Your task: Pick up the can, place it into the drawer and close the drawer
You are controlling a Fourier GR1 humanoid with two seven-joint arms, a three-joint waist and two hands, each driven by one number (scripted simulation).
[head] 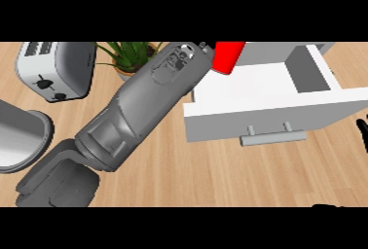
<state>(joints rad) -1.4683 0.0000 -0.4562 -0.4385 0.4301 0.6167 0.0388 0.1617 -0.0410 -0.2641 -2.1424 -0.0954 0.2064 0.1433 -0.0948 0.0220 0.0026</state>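
Now the left arm (144, 102) stretches over to the red can (229, 56) above the open drawer (273, 104); its hand is hidden, grip unclear. Right hand (361, 127) rests at the right edge.

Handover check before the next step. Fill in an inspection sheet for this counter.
Surface: wooden counter, bare in front of the drawer.
Job's things: red can at the tip of the left forearm, by the far left corner of the white drawer; drawer open, nothing seen lying in it.
Clutter: toaster far left, potted plant behind the forearm, grey round pot at the left edge.
Hands: left hand hidden by its forearm; right hand only a black sliver at the right edge, away from the drawer.
Cables: nothing seen.
Surroundings: nothing seen beyond the counter.
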